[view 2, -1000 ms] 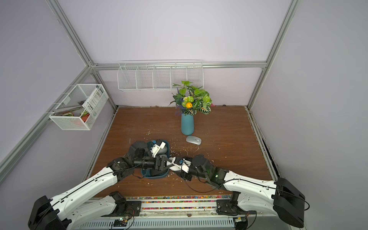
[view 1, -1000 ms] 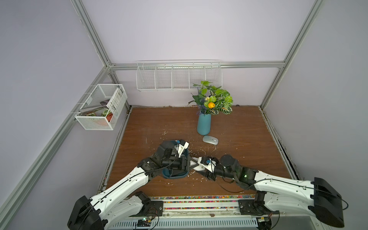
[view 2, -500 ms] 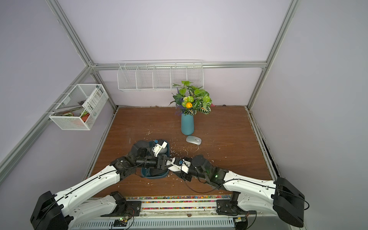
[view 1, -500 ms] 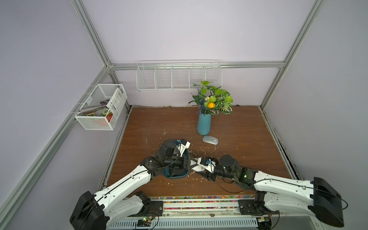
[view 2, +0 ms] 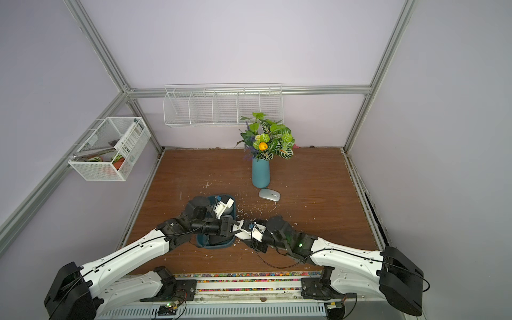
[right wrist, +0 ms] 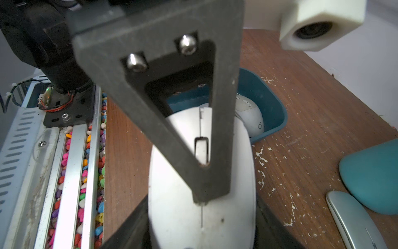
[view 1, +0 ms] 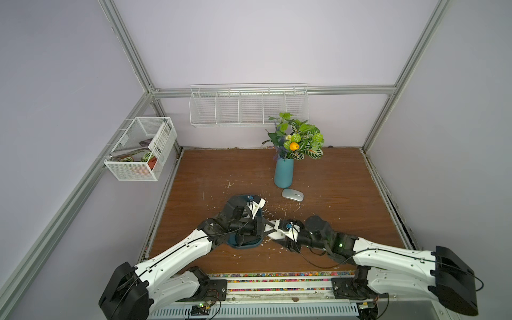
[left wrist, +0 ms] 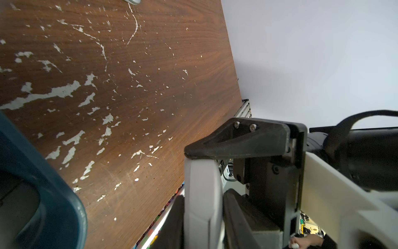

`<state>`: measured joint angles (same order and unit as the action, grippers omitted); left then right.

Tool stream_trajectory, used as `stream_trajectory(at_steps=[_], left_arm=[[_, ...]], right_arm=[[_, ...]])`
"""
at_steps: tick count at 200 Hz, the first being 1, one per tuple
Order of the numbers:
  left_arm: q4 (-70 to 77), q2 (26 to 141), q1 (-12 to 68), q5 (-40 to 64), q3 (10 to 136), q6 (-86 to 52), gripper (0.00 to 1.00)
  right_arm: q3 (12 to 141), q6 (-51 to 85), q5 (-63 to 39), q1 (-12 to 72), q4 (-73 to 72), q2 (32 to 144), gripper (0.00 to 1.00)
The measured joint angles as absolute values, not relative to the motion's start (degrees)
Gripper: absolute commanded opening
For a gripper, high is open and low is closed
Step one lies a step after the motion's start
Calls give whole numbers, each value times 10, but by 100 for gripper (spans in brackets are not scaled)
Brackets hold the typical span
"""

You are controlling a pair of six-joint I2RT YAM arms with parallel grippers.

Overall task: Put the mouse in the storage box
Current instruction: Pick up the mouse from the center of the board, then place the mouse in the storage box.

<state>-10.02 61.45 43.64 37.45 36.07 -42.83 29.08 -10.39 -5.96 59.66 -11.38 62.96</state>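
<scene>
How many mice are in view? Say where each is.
3. A white mouse gripped by the left hand and right hand; a grey mouse in the teal storage box; a flat silver mouse beside the vase. The left arm partly covers the box; more may hide.

We look from both top views high above tabletop (view 1: 332, 180) front edge, steeply down toward back edge; whole scene shared. Wrist views close, low, facing each other; both share white mouse (left wrist: 202, 194), storage box (left wrist: 53, 183).
</scene>
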Motion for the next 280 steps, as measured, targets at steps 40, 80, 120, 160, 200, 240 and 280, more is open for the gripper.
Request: stream_trajectory(at_steps=[40, 80, 120, 160, 200, 240, 280], left_arm=[[-113, 597, 444, 347, 361, -428, 0], [-166, 525, 374, 295, 361, -428, 0], [-202, 475, 258, 254, 361, -424, 0], [-182, 516, 204, 240, 338, -422, 0], [-121, 613, 190, 245, 331, -424, 0], [-74, 689, 172, 254, 333, -424, 0], [-37, 766, 169, 292, 364, -417, 0]], right_arm=[[291, -103, -43, 597, -130, 630, 99], [291, -99, -23, 597, -140, 630, 99], [291, -97, -8, 597, -141, 630, 99], [291, -88, 11, 597, -151, 630, 98], [289, -83, 22, 597, -158, 630, 98], [289, -81, 30, 597, -161, 632, 98], [289, -79, 34, 597, -161, 634, 97]])
